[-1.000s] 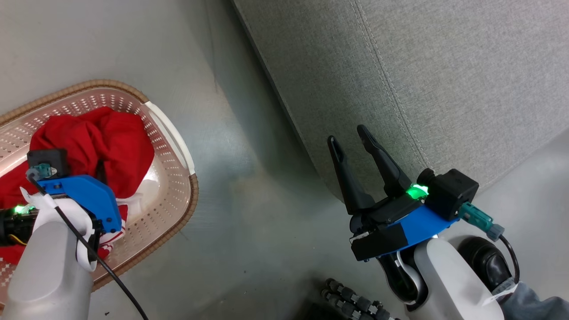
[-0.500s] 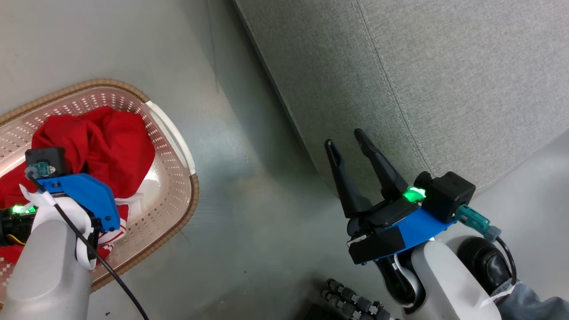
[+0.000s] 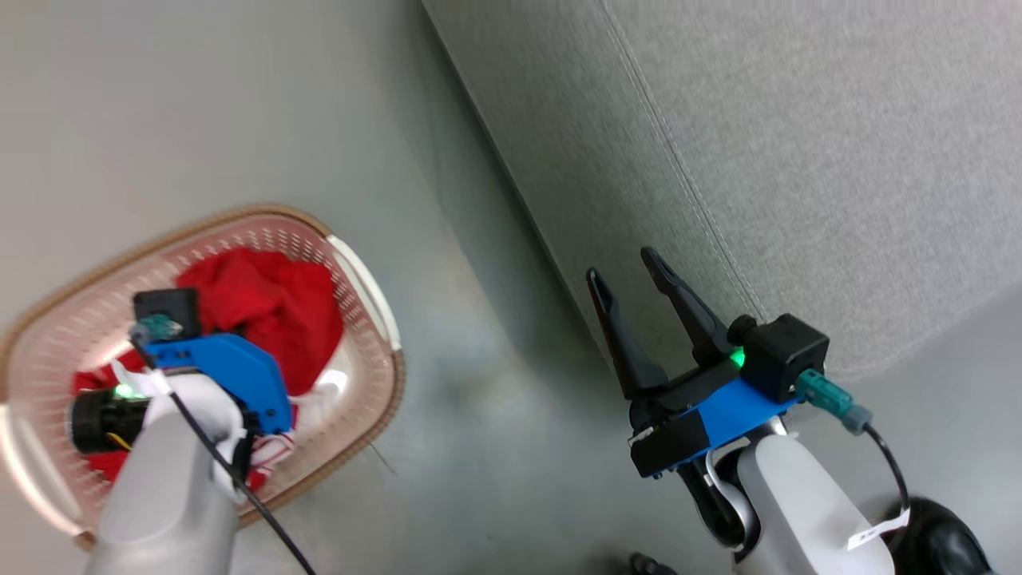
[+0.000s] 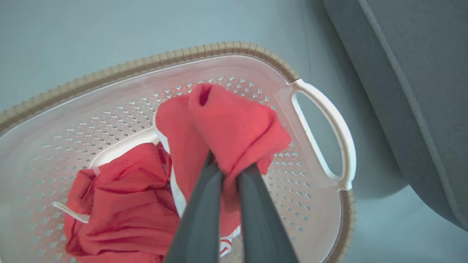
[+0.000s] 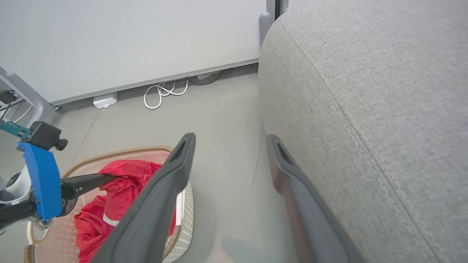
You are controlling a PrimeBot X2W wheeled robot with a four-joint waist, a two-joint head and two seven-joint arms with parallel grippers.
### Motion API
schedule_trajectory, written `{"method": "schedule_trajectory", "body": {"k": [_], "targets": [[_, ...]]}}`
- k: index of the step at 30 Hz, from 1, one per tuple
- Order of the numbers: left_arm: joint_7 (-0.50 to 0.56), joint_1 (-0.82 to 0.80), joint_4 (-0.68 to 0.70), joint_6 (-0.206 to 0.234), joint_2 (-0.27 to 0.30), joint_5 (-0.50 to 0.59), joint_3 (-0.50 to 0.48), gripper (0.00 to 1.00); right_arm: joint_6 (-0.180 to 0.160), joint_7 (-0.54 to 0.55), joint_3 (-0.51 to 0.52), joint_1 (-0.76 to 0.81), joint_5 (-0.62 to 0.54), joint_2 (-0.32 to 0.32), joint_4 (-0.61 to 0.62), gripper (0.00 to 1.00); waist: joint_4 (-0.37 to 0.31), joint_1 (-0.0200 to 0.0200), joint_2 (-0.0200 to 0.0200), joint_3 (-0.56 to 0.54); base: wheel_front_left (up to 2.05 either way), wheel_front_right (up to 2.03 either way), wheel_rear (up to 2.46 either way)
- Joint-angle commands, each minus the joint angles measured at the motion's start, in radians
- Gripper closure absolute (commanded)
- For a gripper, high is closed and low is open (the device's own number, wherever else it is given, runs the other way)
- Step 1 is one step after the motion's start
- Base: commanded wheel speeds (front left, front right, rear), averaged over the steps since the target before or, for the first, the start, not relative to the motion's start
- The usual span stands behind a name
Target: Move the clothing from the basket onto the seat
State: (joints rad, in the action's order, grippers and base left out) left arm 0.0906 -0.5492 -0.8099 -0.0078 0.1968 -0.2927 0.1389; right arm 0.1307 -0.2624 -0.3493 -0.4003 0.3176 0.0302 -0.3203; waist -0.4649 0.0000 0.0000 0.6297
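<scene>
Item, left claw [image 4: 231, 168]: your two dark fingers are pinched nearly together on a fold of the clothing [image 4: 234, 120], soft matt red fabric bunched over the tips in a rounded peak. Item, heap [image 4: 120, 204]: more crumpled red cloth with a white trim strip, lying on the basket floor at 8 o'clock from the pinched fold in the left wrist view. Item, basket [image 4: 146, 62]: cream perforated plastic, oval, with a ribbed brown rim and a smooth white loop handle [image 4: 329, 120]; it stands on the floor [image 3: 239, 120] at 8 o'clock in the head view. Item, seat [image 3: 798, 160]: grey woven upholstery with a stitched seam and a rounded edge, at 1 o'clock, apart from the basket with a strip of glossy grey floor between them. Item, right claw [image 3: 621, 266]: fingers spread wide and holding nothing, tips in the air beside the seat. Item, cable [image 5: 164, 93]: a white coil on the floor by the pale wall [image 5: 128, 36].
</scene>
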Motion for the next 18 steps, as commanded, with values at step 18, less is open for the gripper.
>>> {"method": "schedule_trajectory", "body": {"k": [18], "targets": [[-0.143, -0.013, -0.189, -0.114, -0.140, -0.079, 0.123, 1.00, 0.000, 0.008, 0.092, 0.135, -0.192, 0.003, -0.172, 0.00, 0.260, 0.0000, 0.0000, -0.421, 0.00, 0.00, 0.00]]}}
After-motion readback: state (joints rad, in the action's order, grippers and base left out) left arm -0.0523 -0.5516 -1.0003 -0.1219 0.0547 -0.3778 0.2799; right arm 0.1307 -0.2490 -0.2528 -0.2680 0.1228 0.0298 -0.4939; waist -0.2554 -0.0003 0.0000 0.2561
